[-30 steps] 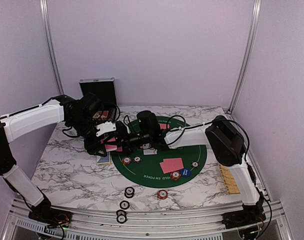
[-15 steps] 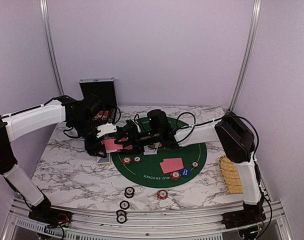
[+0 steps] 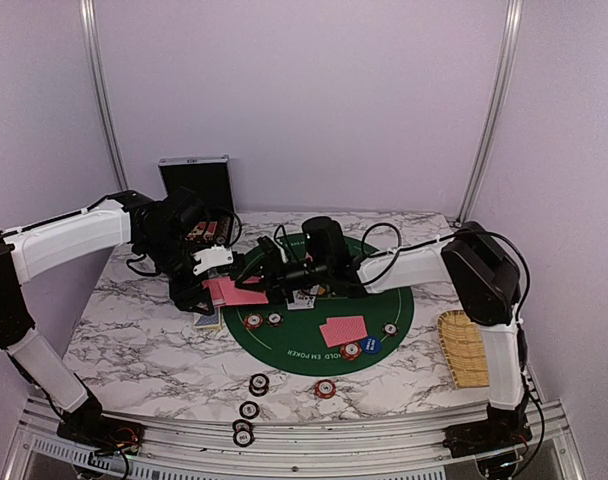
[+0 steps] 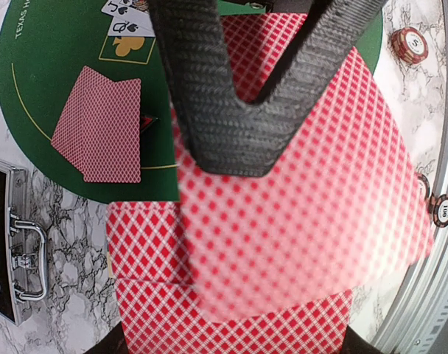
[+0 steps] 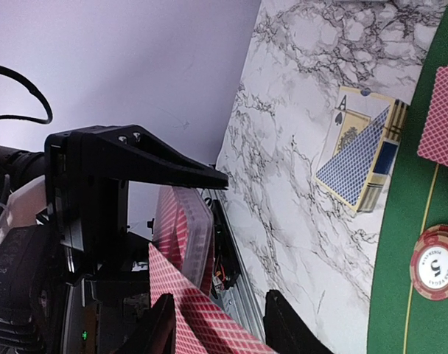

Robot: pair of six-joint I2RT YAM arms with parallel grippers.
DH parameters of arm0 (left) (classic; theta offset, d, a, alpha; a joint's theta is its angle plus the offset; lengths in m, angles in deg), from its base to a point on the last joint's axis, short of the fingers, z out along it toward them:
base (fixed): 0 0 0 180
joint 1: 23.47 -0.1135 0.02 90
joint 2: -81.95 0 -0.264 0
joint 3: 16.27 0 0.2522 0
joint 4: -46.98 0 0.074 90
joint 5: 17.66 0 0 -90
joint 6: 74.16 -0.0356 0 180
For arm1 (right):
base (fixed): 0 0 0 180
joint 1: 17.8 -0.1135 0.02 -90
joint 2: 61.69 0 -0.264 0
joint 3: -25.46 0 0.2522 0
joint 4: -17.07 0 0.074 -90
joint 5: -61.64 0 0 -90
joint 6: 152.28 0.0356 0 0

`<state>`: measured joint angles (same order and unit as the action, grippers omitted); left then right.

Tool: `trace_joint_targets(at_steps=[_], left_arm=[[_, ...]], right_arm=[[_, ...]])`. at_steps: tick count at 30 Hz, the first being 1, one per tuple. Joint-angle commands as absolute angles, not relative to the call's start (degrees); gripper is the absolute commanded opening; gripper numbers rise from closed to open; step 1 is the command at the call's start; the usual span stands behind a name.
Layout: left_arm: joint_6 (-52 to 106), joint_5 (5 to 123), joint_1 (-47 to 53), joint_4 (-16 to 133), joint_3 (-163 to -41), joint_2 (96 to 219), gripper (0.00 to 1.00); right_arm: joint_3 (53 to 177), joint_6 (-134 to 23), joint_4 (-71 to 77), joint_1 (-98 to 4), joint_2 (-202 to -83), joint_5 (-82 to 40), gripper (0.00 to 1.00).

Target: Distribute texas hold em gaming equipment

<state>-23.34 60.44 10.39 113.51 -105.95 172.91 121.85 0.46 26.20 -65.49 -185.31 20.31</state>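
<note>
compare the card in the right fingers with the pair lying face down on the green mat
The held card is up off the table, with the right fingers closing on it. The pair lies flat on the mat.
The held card is one card. The pair is two cards, overlapped and slightly fanned.
The held card is tilted, while the pair is level.
Both show the same red diamond-pattern backs.
</note>
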Motion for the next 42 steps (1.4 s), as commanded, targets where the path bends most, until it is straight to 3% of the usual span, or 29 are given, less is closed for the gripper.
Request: trace_joint_targets(at_steps=[1,13,21,26,33,42], left_arm=[[-23.34,59.95,10.36,113.38,-107.32,172.4,0.0],[-23.62,60.23,10.28,113.38,-106.4,171.74,0.0],[-23.62,60.35,10.32,113.43,-106.59,171.95,0.0],[-23.62,60.63,10.23,113.47,-106.49,171.86,0.0],[-23.52,61.09,10.28,113.47,-106.08,171.43,0.0],[-23.4,61.15,10.27,113.54,-105.72,170.61,0.0]], right_arm=[[121.04,2.87,31.08,-65.04,-181.81,20.97,0.35],[115.68,0.28,26.7,-62.55,-176.77,20.69,0.0],[114.64,-4.9,19.14,-59.75,-173.13,20.25,0.0],[119.66,-18.37,2.81,-57.09,-171.81,14.64,0.0],[139.57,-45.77,-27.79,-57.45,-177.19,-14.89,0.0],[146.33,-67.34,-29.65,-64.65,-185.38,-62.71,0.0]])
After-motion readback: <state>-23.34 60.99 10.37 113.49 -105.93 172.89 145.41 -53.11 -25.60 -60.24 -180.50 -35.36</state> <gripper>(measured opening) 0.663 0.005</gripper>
